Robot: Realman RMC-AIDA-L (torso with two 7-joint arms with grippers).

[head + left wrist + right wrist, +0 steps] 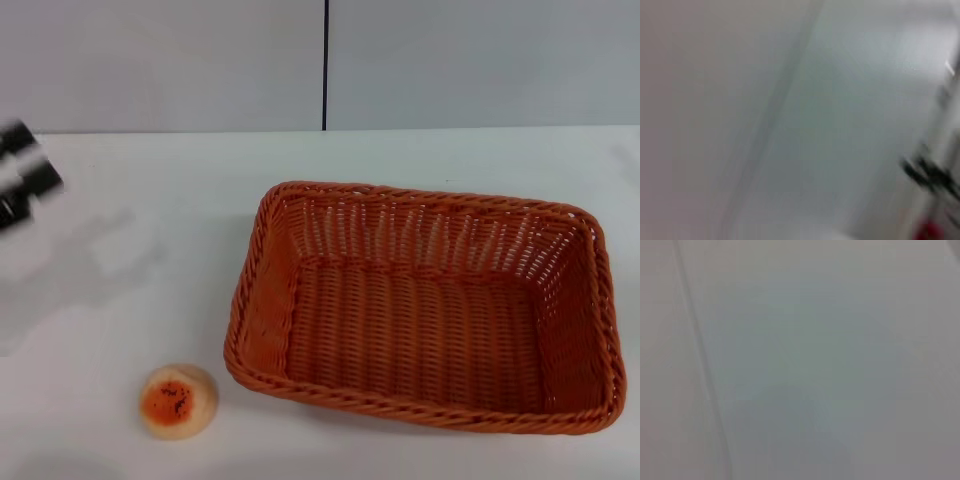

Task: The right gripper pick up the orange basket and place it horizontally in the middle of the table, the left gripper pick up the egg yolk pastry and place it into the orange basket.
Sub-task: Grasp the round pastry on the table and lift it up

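Head view shows you the orange basket (pixel 420 310) lying flat and longways on the white surface (pixel 150 180), a bit toward 3 o'clock from the middle. It is empty inside. The egg yolk pastry (pixel 178 401) sits on the surface near 7 o'clock, just beside the basket's near left corner but not touching it.

Your left pincer (pixel 22 175) shows only as a blurry dark shape at the 9 o'clock edge, well apart from the pastry. It is spread. Your right pincer is not seen in any view, and both wrist views show mostly plain grey, with blurry dark shapes and a bit of red at the left one's right edge.

The basket part looks done, so the step in hand is likely reaching for the pastry. Bring the left pincer down beside the pastry and come in level from the 9 o'clock side. Spread it wider than the bun. Squeeze softly on the round sides, because the bun looks soft and could squash. Lift it higher than the thick braided rim before you move toward 3 o'clock.

The basket is woven wicker with sloping sides full of little gaps. The pastry is small, round and pale, with an orange top and dark specks.
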